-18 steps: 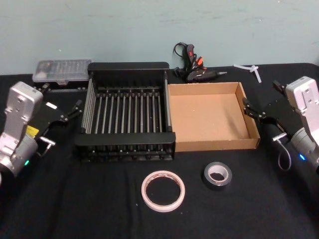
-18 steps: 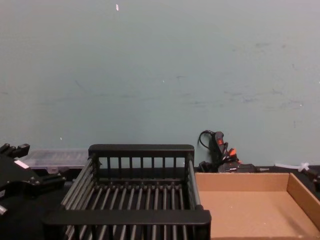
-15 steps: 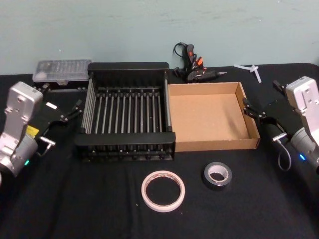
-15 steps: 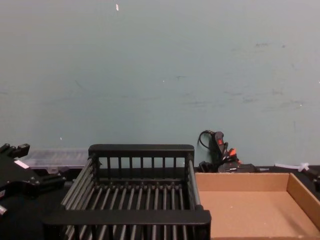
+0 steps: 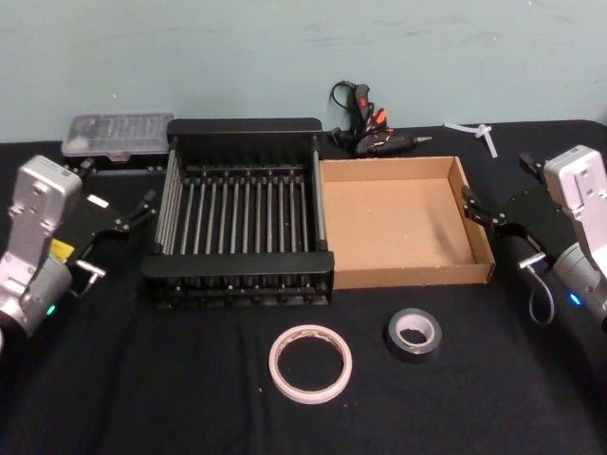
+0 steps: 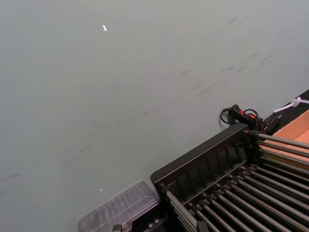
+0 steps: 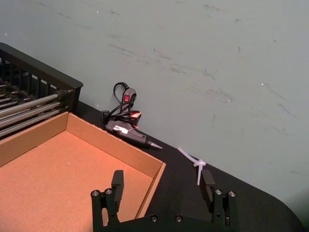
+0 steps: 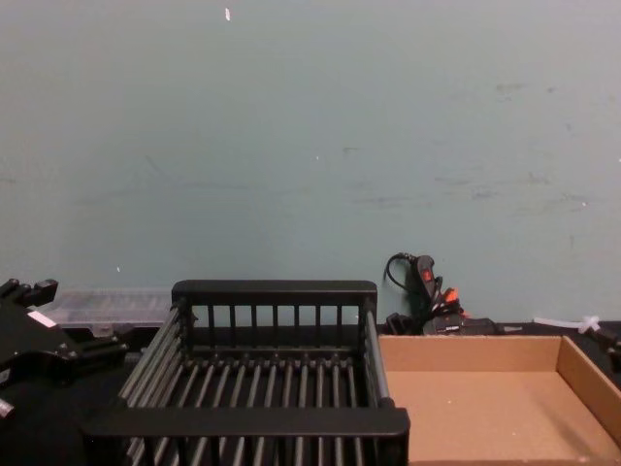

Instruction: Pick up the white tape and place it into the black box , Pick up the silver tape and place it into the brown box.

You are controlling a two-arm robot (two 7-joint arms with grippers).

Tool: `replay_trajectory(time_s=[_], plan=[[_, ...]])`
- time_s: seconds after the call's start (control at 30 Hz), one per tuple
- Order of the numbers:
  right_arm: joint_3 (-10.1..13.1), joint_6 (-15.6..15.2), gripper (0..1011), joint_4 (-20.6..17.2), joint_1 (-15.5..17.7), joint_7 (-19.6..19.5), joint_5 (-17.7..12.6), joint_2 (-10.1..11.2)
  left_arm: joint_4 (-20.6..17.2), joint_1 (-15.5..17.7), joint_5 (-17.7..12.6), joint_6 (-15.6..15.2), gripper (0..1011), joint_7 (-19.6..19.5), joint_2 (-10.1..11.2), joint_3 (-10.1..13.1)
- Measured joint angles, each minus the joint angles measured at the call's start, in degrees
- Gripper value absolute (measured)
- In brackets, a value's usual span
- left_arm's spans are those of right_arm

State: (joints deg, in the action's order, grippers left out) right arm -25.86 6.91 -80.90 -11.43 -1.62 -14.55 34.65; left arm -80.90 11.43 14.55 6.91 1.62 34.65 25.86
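White tape [image 5: 310, 364] lay flat on the black tablecloth [image 5: 142, 389] nearest the robot, a wide thin ring with a big open middle. Just to its right and a touch farther back sat the silver tape [image 5: 413, 334], a smaller, thicker grey roll with a pale core, also lying flat and clear of the white ring. Neither roll was touching a box or a claw.

Beyond them stood the two containers side by side, their walls touching. The black box [image 5: 237, 282], a slatted crate with thick rims, sat on the left; the brown box [image 5: 408, 275], a shallow cardboard tray with a bare floor, sat on the right.

The left gripper [image 5: 136, 214] hung out at the left side of the table, just beside the crate's left wall, its fingers spread apart and holding nothing. The right gripper [image 7: 163, 184] hovered at the right edge of the cardboard tray, over its right-hand wall, its two fingers [image 7: 118, 181] set wide with only air between them.

Farther back, near the teal wall, a clear plastic parts case [image 5: 119, 136] lay behind the crate's left corner. A black glue gun [image 5: 365, 123] with orange trim and a coiled cord rested behind the seam between the boxes, and a white cable tie [image 5: 477, 133] lay off to the right of it.
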Motion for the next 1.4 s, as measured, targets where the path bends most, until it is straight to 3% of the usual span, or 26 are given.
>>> replay_trajectory(time_s=[1.0, 1.4], plan=[[0.00, 0.00, 1002, 0.00, 0.00, 0.00, 0.00, 0.00, 0.00, 0.00, 0.00, 0.00, 1001, 0.00, 0.00, 0.00], [2.39, 0.26, 1002, -0.81, 1.28, 1.61, -0.39, -0.70, 0.00, 0.00, 0.00, 0.00, 1002, 0.00, 0.00, 0.00]])
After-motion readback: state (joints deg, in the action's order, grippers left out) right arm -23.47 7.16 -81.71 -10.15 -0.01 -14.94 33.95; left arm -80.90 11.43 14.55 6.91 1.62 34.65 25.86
